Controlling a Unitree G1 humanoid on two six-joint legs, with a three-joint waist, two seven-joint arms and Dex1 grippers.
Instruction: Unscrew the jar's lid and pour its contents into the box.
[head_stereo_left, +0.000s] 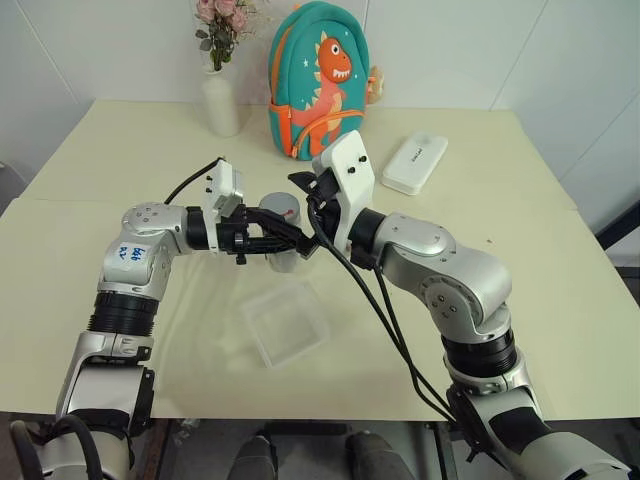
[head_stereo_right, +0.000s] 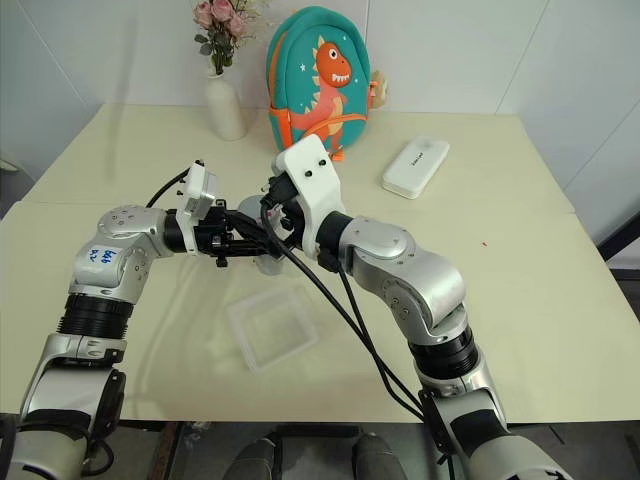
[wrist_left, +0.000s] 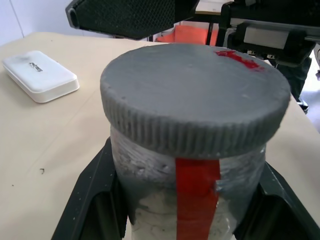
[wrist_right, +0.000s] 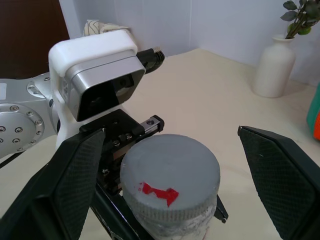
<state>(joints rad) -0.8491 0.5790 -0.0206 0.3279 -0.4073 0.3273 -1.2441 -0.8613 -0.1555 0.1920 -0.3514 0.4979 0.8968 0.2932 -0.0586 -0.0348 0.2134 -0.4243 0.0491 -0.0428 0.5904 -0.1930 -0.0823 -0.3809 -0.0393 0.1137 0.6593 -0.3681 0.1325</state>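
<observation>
My left gripper (head_stereo_left: 285, 243) is clamped on the jar (wrist_left: 190, 200), holding it upright in the air above the table (head_stereo_left: 560, 300). The grey lid (wrist_right: 170, 182) is on the jar. My right gripper (wrist_right: 170, 165) has its jaws spread wide, one finger either side of the lid, not touching. The clear box (head_stereo_left: 287, 321) sits on the table just below the jar.

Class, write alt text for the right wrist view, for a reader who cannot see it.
A jar with a grey lid marked in red is clamped by the left gripper, while the right gripper's two black fingers stand open on either side of the lid without touching it. A white vase stands on the pale table behind.
</observation>
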